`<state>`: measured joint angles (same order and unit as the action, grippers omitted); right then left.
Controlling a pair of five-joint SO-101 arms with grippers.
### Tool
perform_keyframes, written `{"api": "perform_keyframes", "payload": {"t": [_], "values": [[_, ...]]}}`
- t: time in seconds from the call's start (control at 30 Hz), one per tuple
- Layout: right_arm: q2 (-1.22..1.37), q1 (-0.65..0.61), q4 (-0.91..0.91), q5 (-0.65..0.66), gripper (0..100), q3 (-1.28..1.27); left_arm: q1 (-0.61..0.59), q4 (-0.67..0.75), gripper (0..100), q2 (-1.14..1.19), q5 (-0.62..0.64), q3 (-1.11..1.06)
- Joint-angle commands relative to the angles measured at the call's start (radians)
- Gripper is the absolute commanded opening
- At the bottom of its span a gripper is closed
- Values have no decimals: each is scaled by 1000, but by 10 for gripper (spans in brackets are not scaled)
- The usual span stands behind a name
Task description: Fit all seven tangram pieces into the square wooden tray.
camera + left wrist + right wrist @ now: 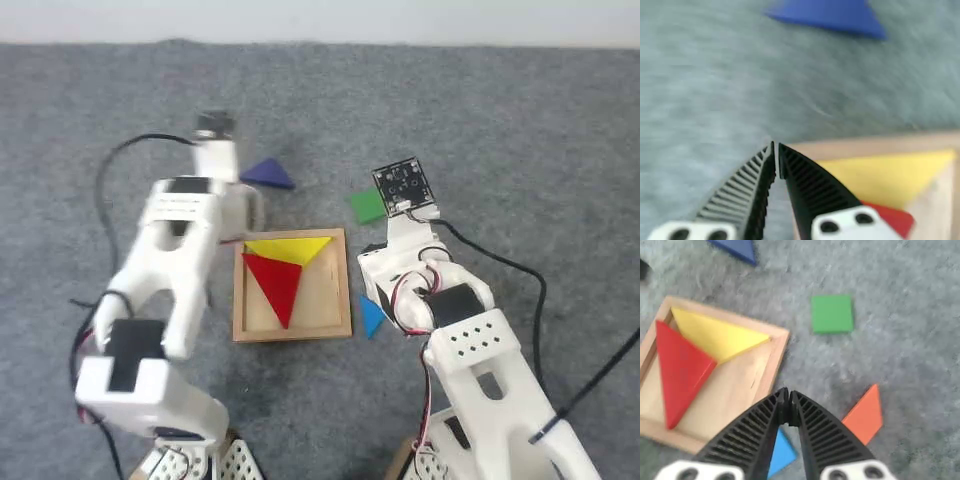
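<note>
Left gripper (775,149) is hovering at the tray (292,333) rim, right gripper (789,394) just beside it, both jaws pinched together, empty. Red triangle (277,282) and yellow triangle (288,247) are sitting inside.

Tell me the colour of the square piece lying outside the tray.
The square piece is green, best seen in the right wrist view.

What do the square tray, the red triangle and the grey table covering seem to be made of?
Tray: probably light unpainted wood; pale tan, matte, with faint grain.
Red triangle: painted wood or plastic, I cannot tell which; flat, even colour hides the material.
Table covering: seems to be felt or short carpet; fuzzy, mottled grey texture.
</note>
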<state>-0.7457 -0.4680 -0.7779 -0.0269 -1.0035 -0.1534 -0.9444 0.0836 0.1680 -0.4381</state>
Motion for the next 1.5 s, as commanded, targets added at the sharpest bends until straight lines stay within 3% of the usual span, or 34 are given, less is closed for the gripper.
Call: {"api": "perform_keyframes", "payload": {"t": [0.0,0.17,0.33,0.5,0.63,0.9,1.47], "values": [[4,-88,-15,46,6,68,-140,74,12,-121,60,5],[222,-188,-8,60,6,135,-181,183,12,-106,61,-56],[469,-251,-15,110,6,239,-204,189,12,-74,64,-36],[570,-371,-4,157,6,273,-267,189,12,-63,123,-22],[639,-395,35,186,6,299,-267,190,12,-58,127,-22],[674,-489,97,186,6,308,-272,190,12,-58,129,-22],[710,-515,216,175,7,342,-322,190,12,-58,193,-10]]}}
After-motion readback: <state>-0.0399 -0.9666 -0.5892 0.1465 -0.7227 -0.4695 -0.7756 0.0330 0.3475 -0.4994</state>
